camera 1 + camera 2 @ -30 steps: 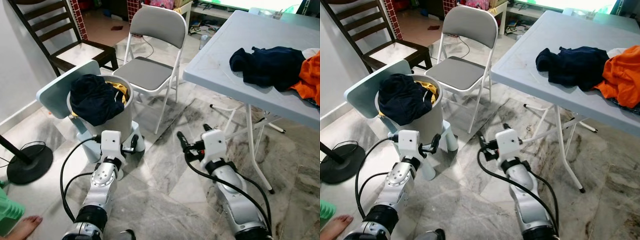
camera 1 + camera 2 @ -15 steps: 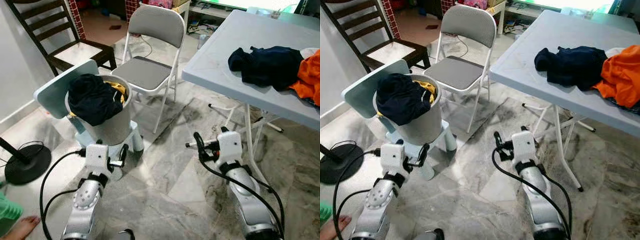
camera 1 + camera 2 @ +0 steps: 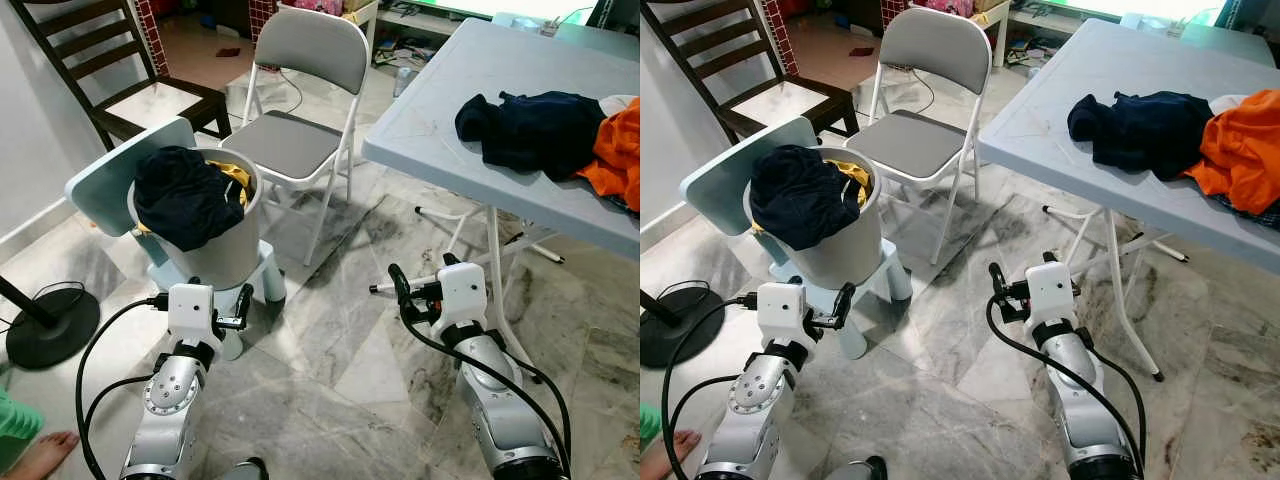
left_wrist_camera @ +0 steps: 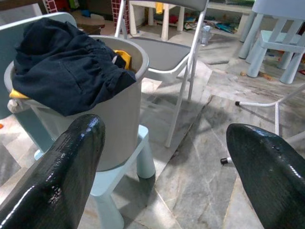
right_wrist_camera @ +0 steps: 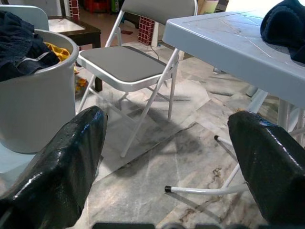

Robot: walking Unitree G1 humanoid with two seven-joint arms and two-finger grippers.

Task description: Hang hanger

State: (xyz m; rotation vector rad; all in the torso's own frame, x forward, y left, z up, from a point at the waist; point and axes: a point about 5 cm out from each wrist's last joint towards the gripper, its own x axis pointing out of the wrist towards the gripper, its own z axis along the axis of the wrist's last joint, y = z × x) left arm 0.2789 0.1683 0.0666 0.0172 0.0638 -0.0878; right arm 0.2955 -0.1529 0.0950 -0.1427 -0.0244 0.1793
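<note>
Your left gripper (image 3: 232, 308) and right gripper (image 3: 413, 288) hang with jaws released and empty, the left one near the bucket (image 3: 225, 255) at 11 o'clock; task unstarted.

Grey chair (image 3: 300, 140), orange cloth (image 3: 618, 155)

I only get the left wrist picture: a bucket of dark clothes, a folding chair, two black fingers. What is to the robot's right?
Observer: A pale table with a dark garment and an orange one lying on it.
Operator: And the other arm?
Observer: The right gripper is open and holds nothing, high over the floor beside the table leg.
Operator: Anyone around?
Observer: A person's bare foot is on the floor at the robot's left.
</note>
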